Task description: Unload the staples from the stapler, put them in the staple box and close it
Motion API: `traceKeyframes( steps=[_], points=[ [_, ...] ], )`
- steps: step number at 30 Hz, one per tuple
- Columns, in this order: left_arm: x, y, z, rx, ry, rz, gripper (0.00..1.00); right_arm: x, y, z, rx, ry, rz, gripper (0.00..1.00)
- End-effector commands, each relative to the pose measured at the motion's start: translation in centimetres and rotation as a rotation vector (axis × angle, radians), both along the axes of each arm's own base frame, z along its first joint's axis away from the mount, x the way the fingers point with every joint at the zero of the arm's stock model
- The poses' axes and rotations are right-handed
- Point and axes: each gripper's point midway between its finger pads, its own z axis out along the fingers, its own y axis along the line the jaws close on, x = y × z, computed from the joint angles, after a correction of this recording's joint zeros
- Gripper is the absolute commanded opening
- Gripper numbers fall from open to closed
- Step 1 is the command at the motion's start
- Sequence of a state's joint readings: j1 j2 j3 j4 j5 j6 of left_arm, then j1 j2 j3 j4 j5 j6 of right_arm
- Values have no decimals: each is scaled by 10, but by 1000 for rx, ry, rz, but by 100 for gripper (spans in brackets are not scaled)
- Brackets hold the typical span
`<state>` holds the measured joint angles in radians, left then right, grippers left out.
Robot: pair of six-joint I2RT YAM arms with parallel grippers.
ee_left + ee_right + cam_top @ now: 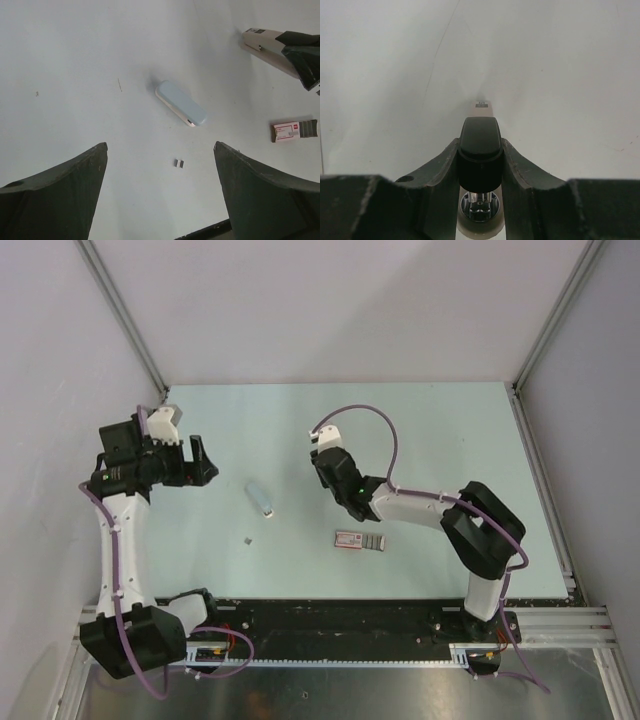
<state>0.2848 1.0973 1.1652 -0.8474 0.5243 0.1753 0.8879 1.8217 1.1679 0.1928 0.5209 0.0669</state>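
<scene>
Closest to the arm bases you have two small things on the pale green-white table (430, 440). One is a flat rectangular box with red-and-white label (349, 539), which lies just on the near side of your right gripper (480, 150). At the end away from your left gripper (160, 146) it has a grey part; whether this part belongs to the box, I cannot tell. The other is a tiny silver-grey strip of staples (179, 163). It lies alone on the table, well apart from the box, on the near side of the left gripper and toward the right one. In the left wrist view it sits between the two dark fingers (65, 195), but touches neither of them. A little farther is a pale blue rounded oblong object (180, 103). It lies flat between your two grippers and nothing touches it. Farther again, your left gripper hangs over the table with the fingers wide apart and nothing between them. Your right gripper is at about the same depth. Its fingers are clamped on both sides of the small slim stapler with black top and pale metal base (264, 42). The stapler sticks out forward from the fingertips, and its front end points away from the wrist. Whether this end touches the table, the pictures do not show.
</scene>
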Motion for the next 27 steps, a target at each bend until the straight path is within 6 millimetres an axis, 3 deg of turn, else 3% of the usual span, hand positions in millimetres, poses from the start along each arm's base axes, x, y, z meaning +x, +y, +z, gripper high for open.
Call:
traceKeyframes(
  steps=[1,4,8,12,23,27],
  points=[
    [3,-4,22,-14,-55,22,93,-20,7,7,66,24,-49,0],
    [1,-7,20,-18,-55,12,94,-37,6,-5,69,92,-74,7],
    [-3,-14,21,-30,-65,-11,99,-56,-6,-20,56,195,-109,29],
    [-11,-20,25,-26,-88,-28,99,-66,-12,-28,47,262,-106,38],
    [-24,-23,35,-17,-137,-21,99,-63,-26,-20,105,397,-60,52],
    [-28,-30,39,-31,-150,-35,99,-58,-39,-9,73,392,-79,66]
  ],
)
